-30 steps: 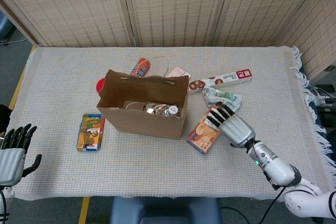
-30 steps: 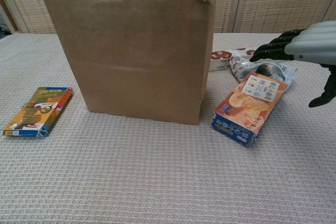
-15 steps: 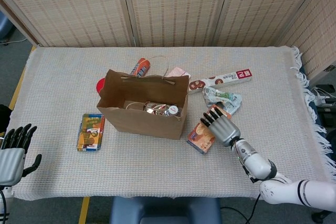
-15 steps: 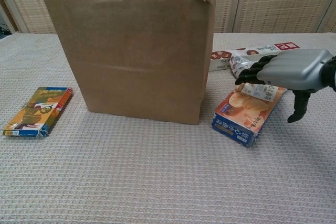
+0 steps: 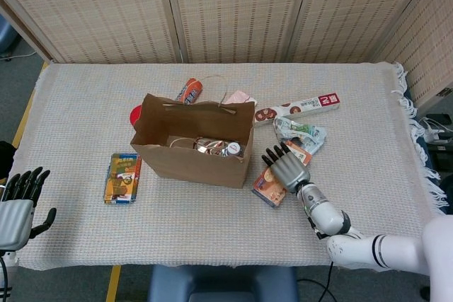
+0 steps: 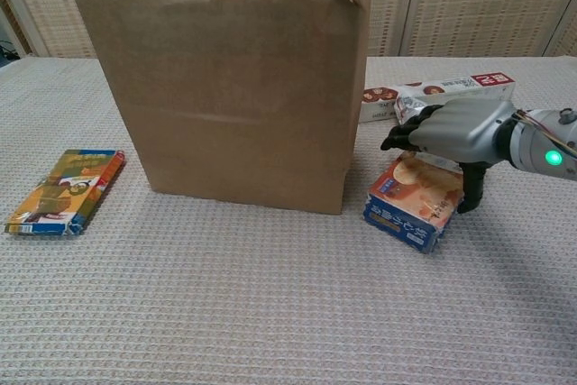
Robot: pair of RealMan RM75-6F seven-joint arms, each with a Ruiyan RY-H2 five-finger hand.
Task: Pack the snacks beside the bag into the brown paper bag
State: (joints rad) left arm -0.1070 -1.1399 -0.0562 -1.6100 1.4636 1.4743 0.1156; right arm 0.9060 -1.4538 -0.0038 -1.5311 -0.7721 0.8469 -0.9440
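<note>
Directly beneath the right hand (image 6: 455,129) spread fingers (image 5: 272,155) lies the flat orange snack box (image 6: 413,197), unheld, long axis running across the hand; left hand (image 5: 18,206) open, well apart.

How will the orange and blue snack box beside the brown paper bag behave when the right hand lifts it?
The orange and blue snack box looks like flat cardboard, so it probably stays stiff and will not roll. It seems light for its size. The right hand is spread over its top with the thumb at its side; the printed surface may be smooth, so it could slip.
</note>
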